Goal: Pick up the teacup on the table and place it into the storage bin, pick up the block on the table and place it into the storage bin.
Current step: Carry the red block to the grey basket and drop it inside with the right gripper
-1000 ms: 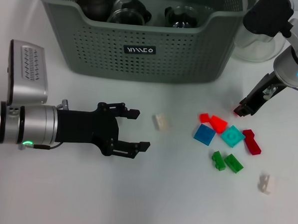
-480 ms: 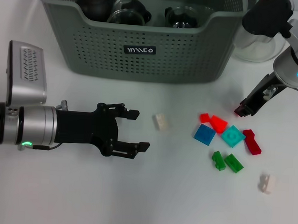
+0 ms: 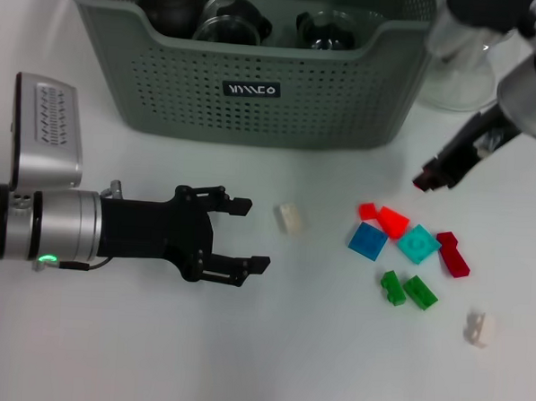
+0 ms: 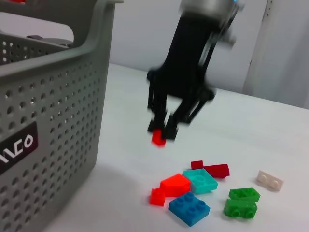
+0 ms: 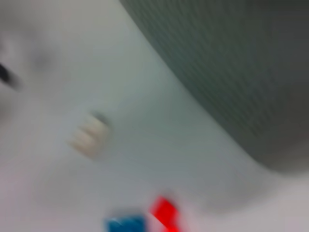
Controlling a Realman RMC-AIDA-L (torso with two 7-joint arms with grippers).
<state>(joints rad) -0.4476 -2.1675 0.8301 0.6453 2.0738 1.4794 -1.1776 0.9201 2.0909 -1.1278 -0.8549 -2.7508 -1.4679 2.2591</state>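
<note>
Right of the storage bin [image 3: 248, 69], the right gripper [image 3: 428, 179] pinches what looks like a small red block [image 4: 158, 138] above the table [image 3: 314, 356]. Teacups [image 3: 231, 19] sit inside the bin. In front of it, the left gripper [image 3: 246, 233] rests open.

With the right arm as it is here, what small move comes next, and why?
Probably carry on up and toward the bin: the right end effector is shut on a red block, clear of the table, short of the rim. The left end effector rests open.
</note>
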